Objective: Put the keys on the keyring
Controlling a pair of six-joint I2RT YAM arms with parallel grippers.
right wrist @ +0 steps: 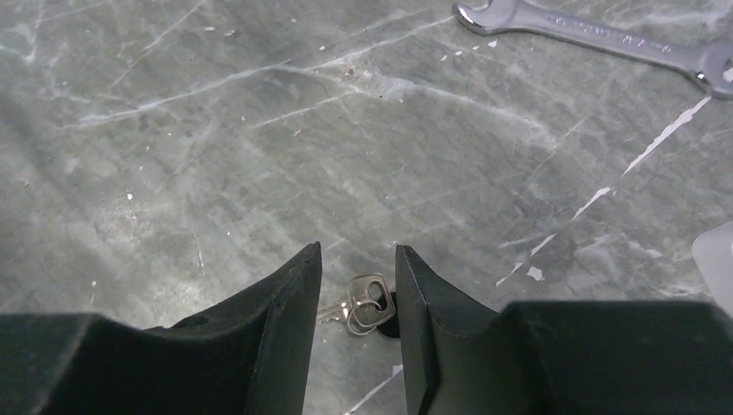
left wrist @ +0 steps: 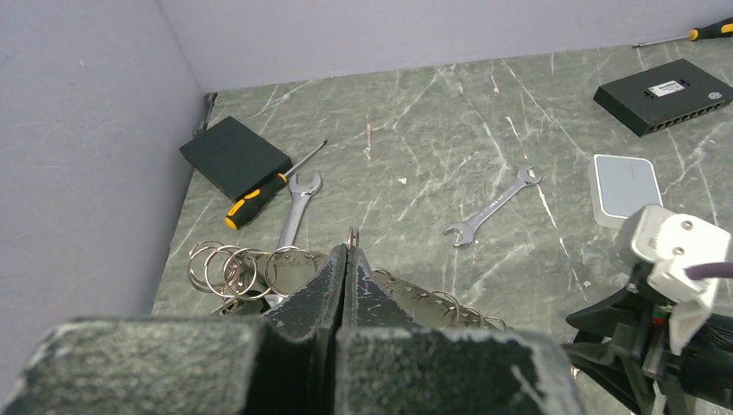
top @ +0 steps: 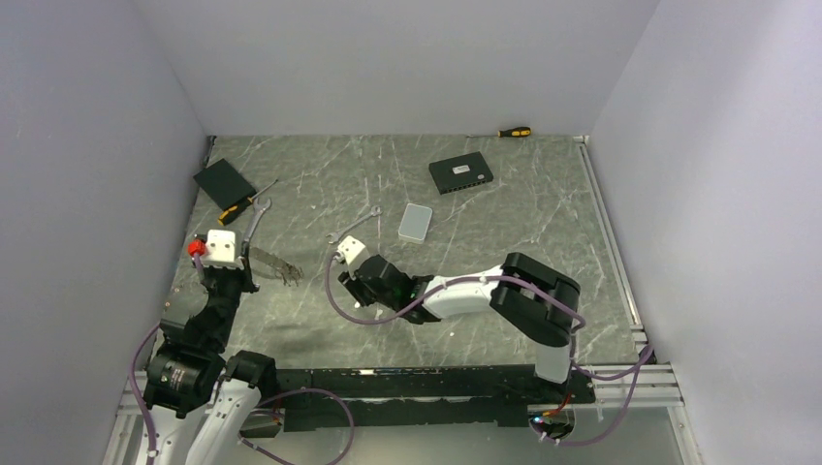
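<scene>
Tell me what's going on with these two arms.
The left end effector is shut on the thin silvery wire keyring at the left of the green marbled table. The right end effector is open, its jaws straddling small flat silver keys lying on the table. These keys are not yet on the keyring.

A wrench point(top: 355, 226), screwdriver point(top: 514, 132), black switch point(top: 460, 173) and pale box point(top: 416, 222) lie on the table point(top: 543, 223).

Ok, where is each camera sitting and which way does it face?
Top: above and behind, looking down on the table; left arm and right arm show.
Left wrist: faces the back wall; its shut left gripper pinches the keyring.
Right wrist: looks down; open right gripper straddles the keys.
Shared: both wrist views catch the small wrench.
</scene>
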